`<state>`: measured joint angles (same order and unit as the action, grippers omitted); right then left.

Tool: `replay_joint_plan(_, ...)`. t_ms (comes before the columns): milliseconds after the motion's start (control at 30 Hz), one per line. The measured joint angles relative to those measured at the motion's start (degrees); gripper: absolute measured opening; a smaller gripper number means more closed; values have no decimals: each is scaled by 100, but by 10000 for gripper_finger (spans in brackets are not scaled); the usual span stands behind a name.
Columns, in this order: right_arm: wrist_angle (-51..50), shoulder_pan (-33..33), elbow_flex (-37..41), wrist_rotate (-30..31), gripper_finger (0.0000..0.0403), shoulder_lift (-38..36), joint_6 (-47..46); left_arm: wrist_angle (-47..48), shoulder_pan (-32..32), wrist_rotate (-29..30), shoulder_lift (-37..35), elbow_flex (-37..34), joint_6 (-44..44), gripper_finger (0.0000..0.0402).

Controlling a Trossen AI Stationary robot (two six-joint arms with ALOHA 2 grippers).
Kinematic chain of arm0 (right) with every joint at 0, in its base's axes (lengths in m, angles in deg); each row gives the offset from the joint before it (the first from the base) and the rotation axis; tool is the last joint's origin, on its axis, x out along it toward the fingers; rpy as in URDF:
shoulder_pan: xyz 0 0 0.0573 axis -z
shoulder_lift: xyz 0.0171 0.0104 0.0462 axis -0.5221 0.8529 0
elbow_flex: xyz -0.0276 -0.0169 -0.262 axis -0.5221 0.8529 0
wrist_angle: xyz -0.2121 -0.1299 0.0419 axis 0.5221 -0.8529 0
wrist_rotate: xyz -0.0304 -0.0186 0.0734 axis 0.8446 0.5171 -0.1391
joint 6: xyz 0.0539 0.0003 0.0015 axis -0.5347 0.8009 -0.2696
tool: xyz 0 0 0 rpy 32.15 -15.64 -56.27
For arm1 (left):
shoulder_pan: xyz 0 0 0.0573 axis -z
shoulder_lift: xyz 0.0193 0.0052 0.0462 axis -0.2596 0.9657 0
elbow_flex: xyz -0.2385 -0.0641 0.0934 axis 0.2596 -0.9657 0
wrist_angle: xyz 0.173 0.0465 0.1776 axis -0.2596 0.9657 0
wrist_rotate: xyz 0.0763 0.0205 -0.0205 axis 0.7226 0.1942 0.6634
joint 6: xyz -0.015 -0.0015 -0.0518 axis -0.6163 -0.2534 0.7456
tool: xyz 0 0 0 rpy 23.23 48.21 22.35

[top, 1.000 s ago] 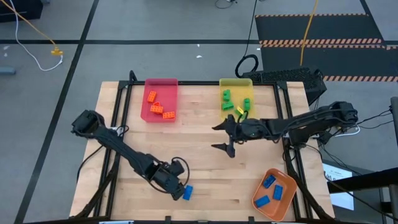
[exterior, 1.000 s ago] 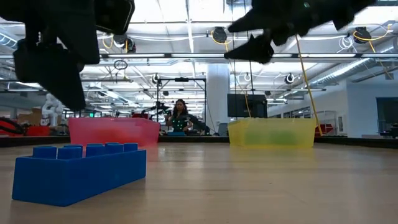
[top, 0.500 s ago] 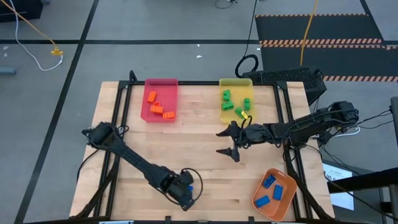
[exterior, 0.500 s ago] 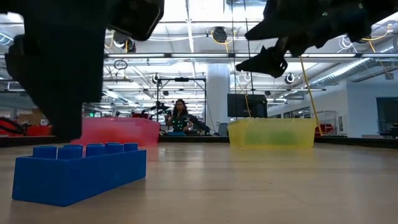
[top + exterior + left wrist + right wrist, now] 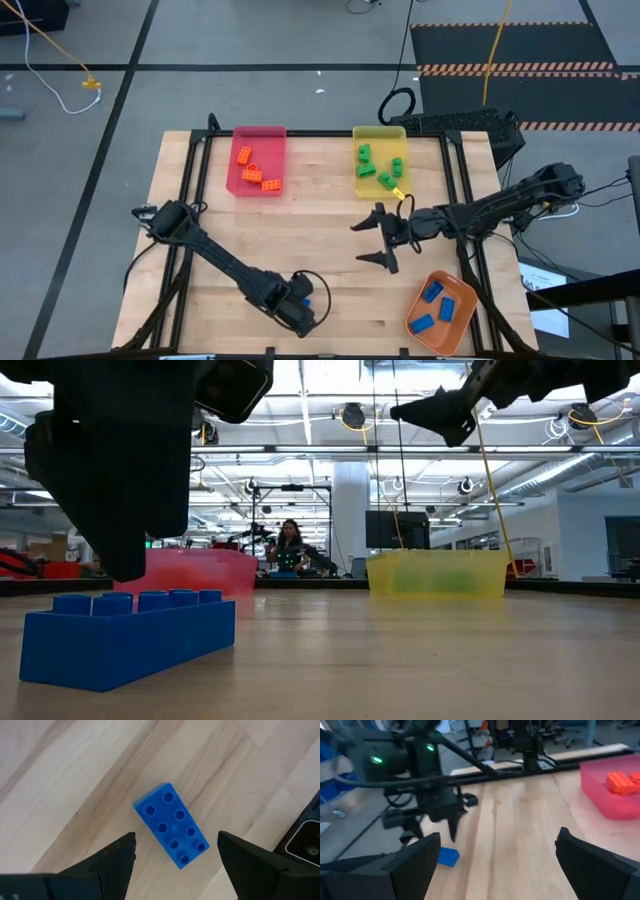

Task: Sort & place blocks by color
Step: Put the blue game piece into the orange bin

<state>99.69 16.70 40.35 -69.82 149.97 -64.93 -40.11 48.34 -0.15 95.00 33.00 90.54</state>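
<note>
From above, the left gripper (image 5: 300, 312) hangs near the table's 6 o'clock edge, hiding nearly all of the small blue studded plastic brick (image 5: 311, 300). The left wrist view shows that brick (image 5: 171, 824) in full: 8 studs, flat on the pale wooden table (image 5: 75, 795), between the widely parted fingers (image 5: 114, 856), untouched. The low view adds that the gripper (image 5: 125, 490) sits just above the brick (image 5: 128, 634), not around it.

The right gripper (image 5: 378, 240) hovers at mid-table, jaws spread wide and empty. Its wrist view catches the left gripper (image 5: 442, 812) and brick (image 5: 448, 856) from across the table.

Only the high view shows the sorting: 4 orange bricks (image 5: 254, 171) in the pink plastic tray (image 5: 258, 133) at 11 o'clock, green bricks (image 5: 377, 167) in the yellow tray (image 5: 380, 131) at 1 o'clock, 3 blue bricks (image 5: 436, 305) in the orange tray (image 5: 420, 335) at 5 o'clock.
</note>
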Motion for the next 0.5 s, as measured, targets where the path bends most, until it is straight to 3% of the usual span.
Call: replay_joint_plan(500, -124, -71, 0, 23, 376, -15, 110, 30, -78, 133, 528, 22, -210, 278)
